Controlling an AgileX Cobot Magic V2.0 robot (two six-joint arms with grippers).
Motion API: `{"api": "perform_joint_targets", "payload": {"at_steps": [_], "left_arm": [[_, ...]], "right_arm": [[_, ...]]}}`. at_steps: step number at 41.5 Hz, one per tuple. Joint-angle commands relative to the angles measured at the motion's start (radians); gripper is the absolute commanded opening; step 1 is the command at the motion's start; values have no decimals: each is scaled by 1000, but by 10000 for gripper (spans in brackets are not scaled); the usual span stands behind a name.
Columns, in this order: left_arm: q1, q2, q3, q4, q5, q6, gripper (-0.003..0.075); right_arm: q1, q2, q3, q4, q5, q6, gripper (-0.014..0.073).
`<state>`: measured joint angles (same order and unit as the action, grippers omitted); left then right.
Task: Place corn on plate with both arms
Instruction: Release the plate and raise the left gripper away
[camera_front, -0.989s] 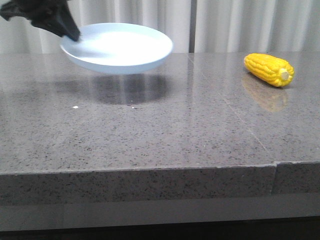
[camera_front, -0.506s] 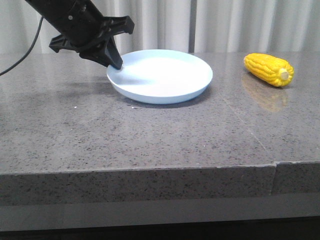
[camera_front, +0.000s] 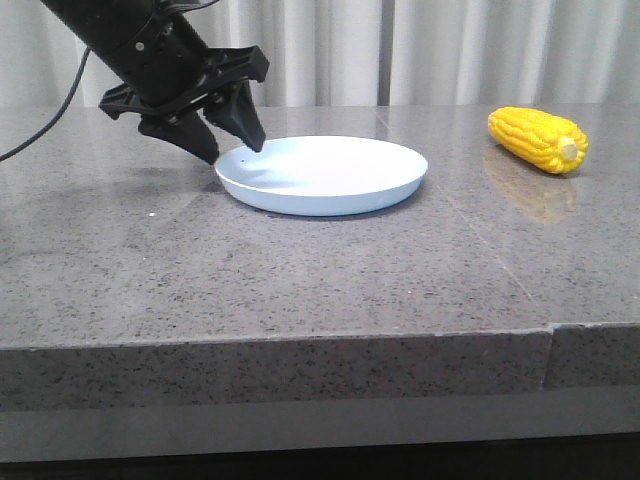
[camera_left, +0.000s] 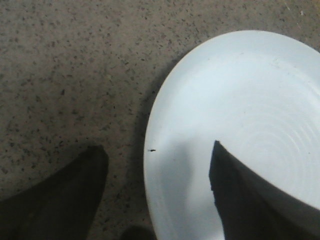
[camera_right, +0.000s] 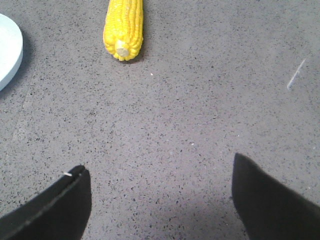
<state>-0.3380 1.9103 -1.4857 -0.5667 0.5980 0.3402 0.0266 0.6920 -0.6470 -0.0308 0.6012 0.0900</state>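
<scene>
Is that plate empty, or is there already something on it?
Empty. The plate shows only bare pale surface in the front and left wrist views; the corn lies apart on the table.

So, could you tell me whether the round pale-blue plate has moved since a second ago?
Yes: the plate has come down onto the grey stone table and rightward, nearer the unmoved yellow corn cob.

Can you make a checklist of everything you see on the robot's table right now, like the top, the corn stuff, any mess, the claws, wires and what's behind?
Surface: speckled grey stone table, glossy, with a seam on its right side.
Job's things: round pale-blue plate flat on the table, nothing in it; bright yellow corn cob lying to its right, apart.
Clutter: nothing seen.
Grippers: black left gripper open, fingers astride the plate's rim; black right gripper open over bare table, short of the corn.
Cables: black cable by the left arm.
Surroundings: pale curtains behind.
</scene>
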Motion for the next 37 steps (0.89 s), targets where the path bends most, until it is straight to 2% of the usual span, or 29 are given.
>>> {"api": "perform_joint_targets", "payload": {"at_steps": [1, 12, 21, 29, 37], "left_arm": [[-7, -88, -31, -1, -24, -2, 504], [-63, -242, -23, 178, 40, -2, 502], [-195, -406, 83, 369, 92, -16, 502], [-278, -573, 223, 577, 119, -195, 502], [-280, -769, 343, 583, 140, -223, 502]], "right_arm": [[-2, 4, -31, -11, -66, -8, 603], [-2, 4, -31, -11, -66, -8, 603], [-2, 4, -31, -11, -66, -8, 603], [-2, 4, -31, -11, -66, -8, 603], [-2, 4, -31, -11, -66, -8, 603]]}}
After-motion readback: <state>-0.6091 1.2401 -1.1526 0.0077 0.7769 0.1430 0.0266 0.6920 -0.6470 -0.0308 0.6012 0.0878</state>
